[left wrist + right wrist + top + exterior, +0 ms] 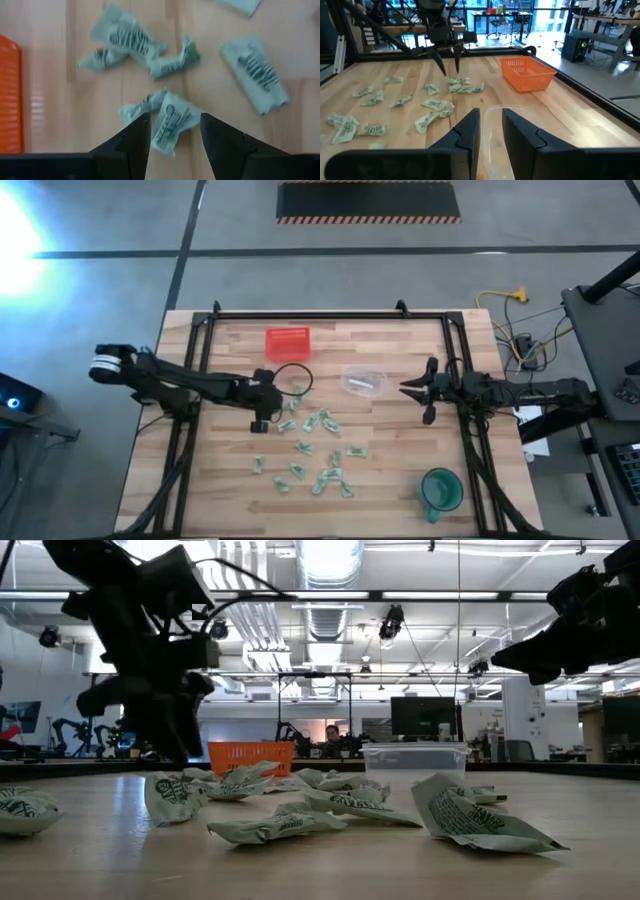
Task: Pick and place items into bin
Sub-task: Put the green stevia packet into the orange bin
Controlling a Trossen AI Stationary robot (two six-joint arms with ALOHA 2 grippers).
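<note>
Several small pale green crinkly wrapped items (312, 448) lie scattered on the wooden table, also seen in the left wrist view (256, 72). The orange-red mesh bin (287, 342) stands at the far side. My left gripper (449, 70) hangs open, pointing down over the part of the scatter nearest the bin. Its fingers stand on either side of one item (171, 125) and above it, without touching. My right gripper (490, 131) waits at the table's right, held level and open with nothing between its fingers.
A clear plastic container (363, 382) sits between the two grippers, just in front of my right gripper. A green cup (440, 488) stands at the near right. A black frame (330, 315) runs along the table's edges. Bare wood lies at the near left.
</note>
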